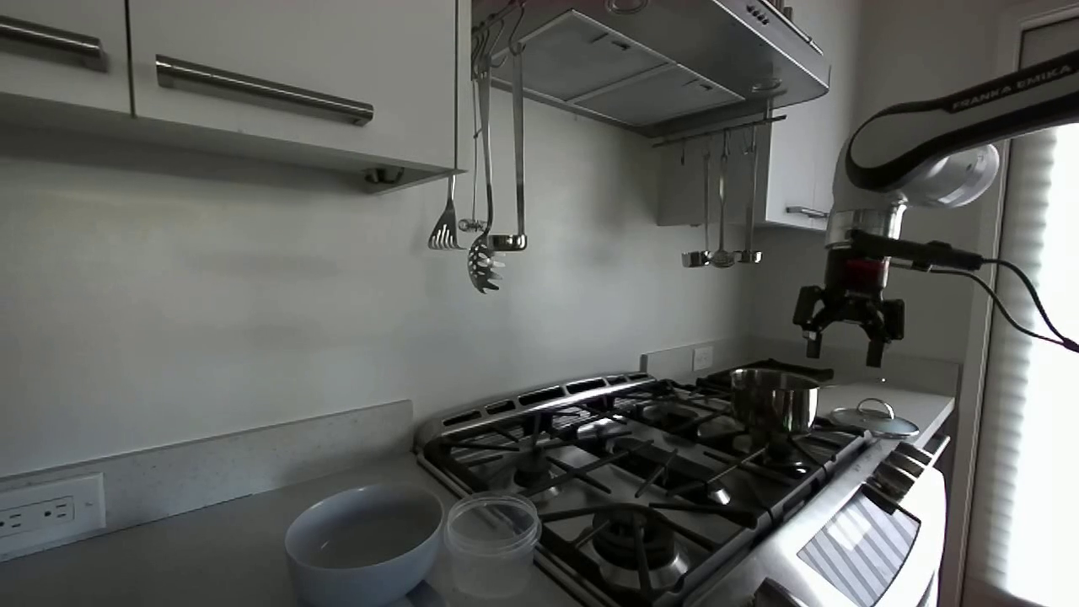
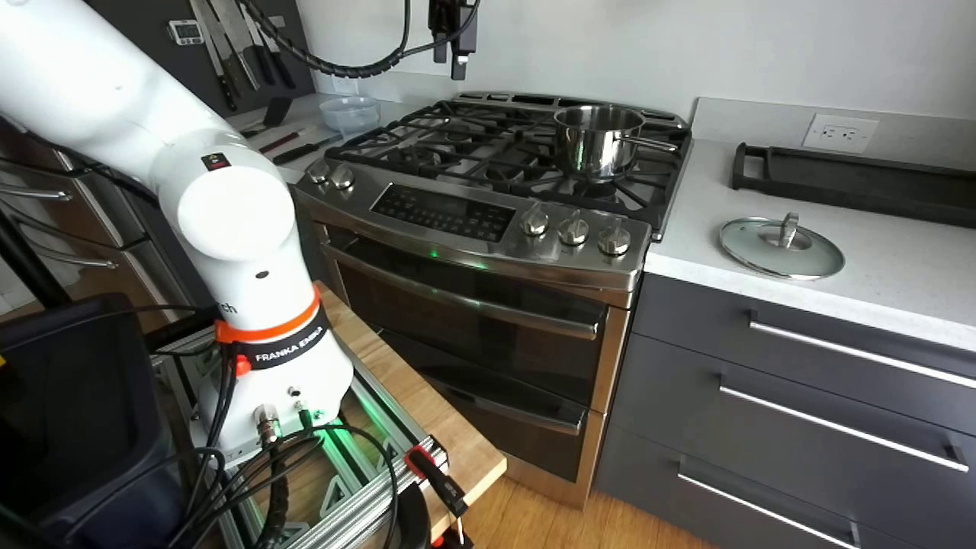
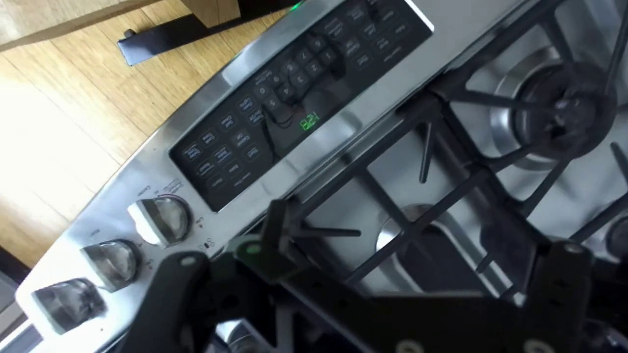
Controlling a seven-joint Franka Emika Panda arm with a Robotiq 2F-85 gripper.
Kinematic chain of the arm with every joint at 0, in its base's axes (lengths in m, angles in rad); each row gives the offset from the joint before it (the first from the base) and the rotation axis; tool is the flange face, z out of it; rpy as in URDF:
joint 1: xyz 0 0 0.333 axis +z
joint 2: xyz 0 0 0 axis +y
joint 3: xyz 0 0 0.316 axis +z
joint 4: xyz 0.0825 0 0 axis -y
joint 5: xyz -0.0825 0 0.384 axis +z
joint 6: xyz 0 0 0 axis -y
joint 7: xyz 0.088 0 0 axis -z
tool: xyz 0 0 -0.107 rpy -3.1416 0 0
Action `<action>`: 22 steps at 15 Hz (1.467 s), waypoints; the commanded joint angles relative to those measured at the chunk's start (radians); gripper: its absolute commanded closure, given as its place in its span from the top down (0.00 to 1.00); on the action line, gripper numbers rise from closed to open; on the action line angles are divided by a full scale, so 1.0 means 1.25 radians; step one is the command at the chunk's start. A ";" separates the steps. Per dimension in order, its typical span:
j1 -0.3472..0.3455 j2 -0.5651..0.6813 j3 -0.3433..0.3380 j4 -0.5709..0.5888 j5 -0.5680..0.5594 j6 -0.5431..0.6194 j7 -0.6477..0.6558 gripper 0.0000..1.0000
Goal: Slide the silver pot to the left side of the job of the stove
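The silver pot (image 1: 774, 403) stands upright on the black grates of the stove (image 1: 843, 514), near the end by the glass lid. In an exterior view the pot (image 2: 598, 149) sits on the right-hand grates of the stove (image 2: 457, 252), its handle pointing right. My gripper (image 1: 844, 351) is open and empty, in the air above the stove and apart from the pot. It shows partly at the top edge of an exterior view (image 2: 457, 65). In the wrist view my gripper (image 3: 424, 240) is over the stove's grates (image 3: 363, 176). I cannot make out the pot there.
A glass lid (image 2: 781, 248) and a black tray (image 2: 862, 187) lie on the counter right of the stove. A white bowl (image 1: 362, 539) and a clear container (image 1: 493, 552) stand at the far end. The range hood (image 1: 657, 67) and hanging utensils (image 1: 497, 244) are overhead.
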 commanded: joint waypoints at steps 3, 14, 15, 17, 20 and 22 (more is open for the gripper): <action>-0.061 0.051 0.000 0.017 -0.073 0.052 0.184 1.00; -0.076 0.053 -0.012 0.010 -0.103 0.055 0.406 1.00; -0.076 0.053 -0.012 0.010 -0.103 0.055 0.408 1.00; -0.108 0.088 -0.013 0.029 -0.126 0.058 0.477 1.00; -0.131 0.145 -0.039 0.063 -0.161 0.074 0.535 1.00; -0.140 0.193 -0.063 0.099 -0.186 0.090 0.545 1.00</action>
